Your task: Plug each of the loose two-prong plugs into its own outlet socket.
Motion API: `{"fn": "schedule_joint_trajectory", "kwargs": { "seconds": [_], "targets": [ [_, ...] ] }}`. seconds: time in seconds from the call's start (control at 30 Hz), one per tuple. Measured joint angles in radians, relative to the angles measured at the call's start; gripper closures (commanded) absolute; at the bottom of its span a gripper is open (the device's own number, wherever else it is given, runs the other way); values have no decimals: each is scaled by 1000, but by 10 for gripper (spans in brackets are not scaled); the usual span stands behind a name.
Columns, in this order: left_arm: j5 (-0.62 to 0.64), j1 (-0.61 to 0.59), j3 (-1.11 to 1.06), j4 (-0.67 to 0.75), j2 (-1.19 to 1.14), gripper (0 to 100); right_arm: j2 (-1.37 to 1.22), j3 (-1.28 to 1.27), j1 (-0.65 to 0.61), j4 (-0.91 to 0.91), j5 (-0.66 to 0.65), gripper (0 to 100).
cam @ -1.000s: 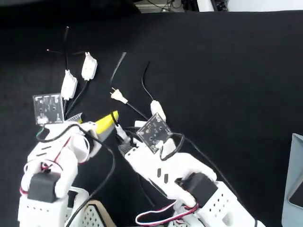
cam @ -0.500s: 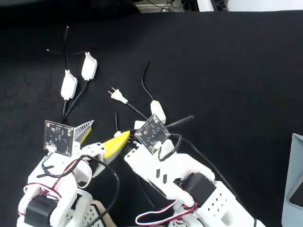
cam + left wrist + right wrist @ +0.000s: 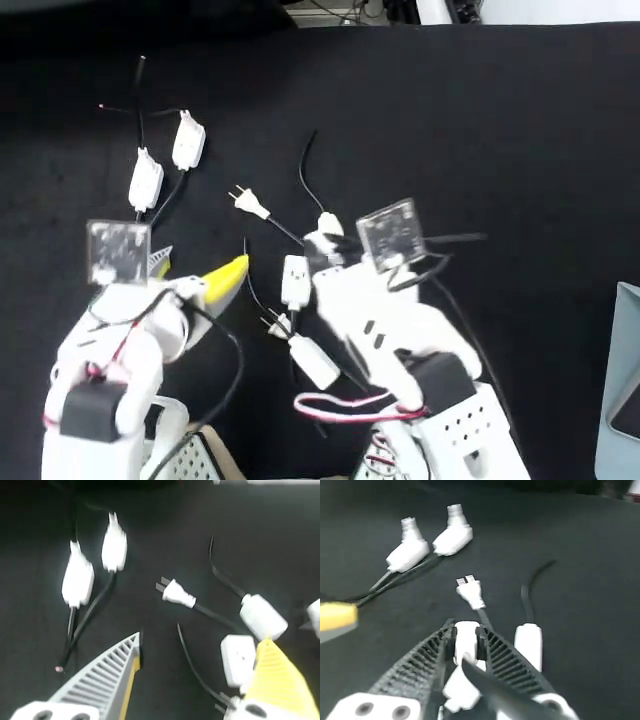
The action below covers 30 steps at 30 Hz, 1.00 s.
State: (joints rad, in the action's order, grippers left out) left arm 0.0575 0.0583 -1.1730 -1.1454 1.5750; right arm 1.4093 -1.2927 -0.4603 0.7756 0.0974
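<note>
My right gripper (image 3: 466,629) is shut above the table near a white socket (image 3: 466,641), with a dark cord at its 2 ribbed fingers. From the high view, that white socket (image 3: 295,280) sits just beside the front end of the right arm, near the middle of the black table (image 3: 520,140). In the left wrist view the white socket (image 3: 237,659) shows 2 slots on its upper face.

My left gripper (image 3: 200,640) is spread wide, with nothing between its grey finger (image 3: 107,672) and its yellow finger (image 3: 272,672). From above, the left gripper (image 3: 200,262) hangs over the table to the side of the white socket. The yellow tip is near the block but apart from it.

A loose plug (image 3: 250,205) lies flat on the table beyond the white socket, its 2 prongs pointing away from the arms. Its black cord trails toward a corded socket (image 3: 330,225), which lies just beside the right arm. A thin black cord curls away from this socket's far end.

A second plug (image 3: 278,323) lies just on the near side of the white socket, close to the yellow finger, with its prongs pointing toward the left arm. A white block (image 3: 315,362) lies next to it, closer to the arm bases; I cannot tell what it is.

Far off, a nearer white piece (image 3: 145,180) and a farther white piece (image 3: 188,142) lie side by side with black cords, well apart from both grippers. I cannot tell whether either is a seated plug.
</note>
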Motion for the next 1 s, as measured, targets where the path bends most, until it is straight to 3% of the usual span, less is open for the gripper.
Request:
{"fn": "schedule_joint_trajectory", "kwargs": {
  "seconds": [0.4, 0.67, 1.0],
  "targets": [
    [-58, 5, 224, 28, -667, 642, 0, -14, 336, 0, -51, 985],
    [-60, 149, 384, 43, -980, 643, 0, -52, 368, 0, -60, 985],
    [-60, 238, 428, 241, -1255, 647, 9, -52, 450, 31, -109, 985]
  ]
}}
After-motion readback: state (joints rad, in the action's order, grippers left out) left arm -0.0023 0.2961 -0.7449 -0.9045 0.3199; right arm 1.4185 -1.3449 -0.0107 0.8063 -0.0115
